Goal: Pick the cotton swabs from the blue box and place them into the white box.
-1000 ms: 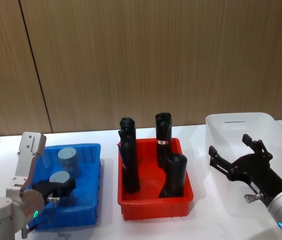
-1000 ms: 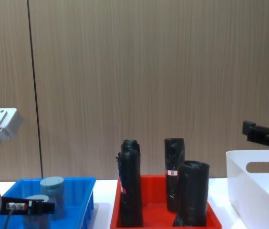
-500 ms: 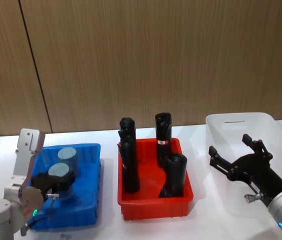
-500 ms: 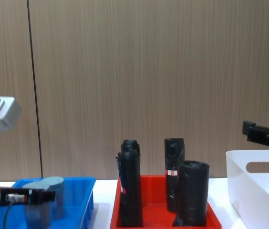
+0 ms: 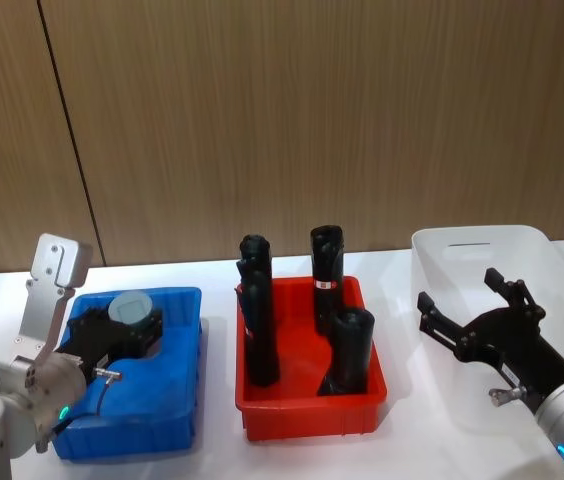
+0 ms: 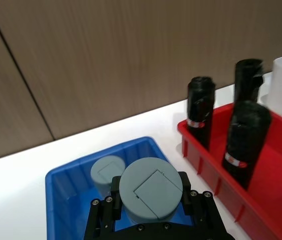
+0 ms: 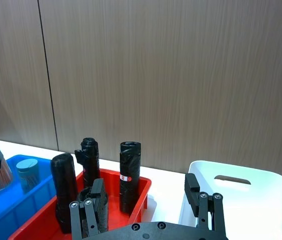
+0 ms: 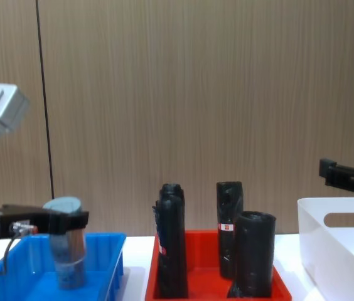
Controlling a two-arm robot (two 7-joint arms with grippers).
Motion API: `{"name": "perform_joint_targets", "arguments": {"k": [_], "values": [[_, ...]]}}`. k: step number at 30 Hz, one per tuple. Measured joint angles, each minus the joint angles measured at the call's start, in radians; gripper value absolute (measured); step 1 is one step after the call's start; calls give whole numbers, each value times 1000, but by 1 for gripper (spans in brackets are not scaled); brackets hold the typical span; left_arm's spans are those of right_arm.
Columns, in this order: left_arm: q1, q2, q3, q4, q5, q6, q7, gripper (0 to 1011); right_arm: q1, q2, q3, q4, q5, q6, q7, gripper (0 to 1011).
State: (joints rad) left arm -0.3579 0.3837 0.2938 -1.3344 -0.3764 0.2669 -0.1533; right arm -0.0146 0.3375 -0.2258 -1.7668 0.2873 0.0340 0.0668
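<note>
One cotton swab tub (image 5: 130, 306) with a grey-blue lid hangs lifted above the blue box (image 5: 184, 402), and my left gripper (image 5: 122, 330) is shut on it. From the chest the held tub (image 8: 65, 238) shows above the blue box rim (image 8: 113, 241). The left wrist view has the held tub (image 6: 150, 184) close up and a second tub (image 6: 106, 172) standing in the blue box (image 6: 146, 143) behind it. The white box (image 5: 477, 245) stands at the right. My right gripper (image 5: 459, 290) hovers open in front of it, holding nothing.
A red tray (image 5: 312, 415) with several tall black rolls (image 5: 325, 262) sits between the blue box and the white box. A wooden wall runs close behind the white table. The right wrist view shows the red tray (image 7: 141, 186) and the white box (image 7: 233, 197).
My left gripper has risen with the cotton swab tub, from down inside the blue box to above its rim. The right arm has stayed still.
</note>
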Motion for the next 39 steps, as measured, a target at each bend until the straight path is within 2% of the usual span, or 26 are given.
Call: {"name": "perform_joint_targets", "arguments": {"k": [4, 18, 39], "values": [[4, 9, -3, -21, 2, -12, -36, 666, 0, 0, 0, 0, 0, 0, 0, 1002], [4, 39, -14, -67, -5, -67, -250, 666, 0, 0, 0, 0, 0, 0, 0, 1002], [-38, 42, 0, -41, -26, -139, -574, 666, 0, 0, 0, 0, 0, 0, 0, 1002]]}}
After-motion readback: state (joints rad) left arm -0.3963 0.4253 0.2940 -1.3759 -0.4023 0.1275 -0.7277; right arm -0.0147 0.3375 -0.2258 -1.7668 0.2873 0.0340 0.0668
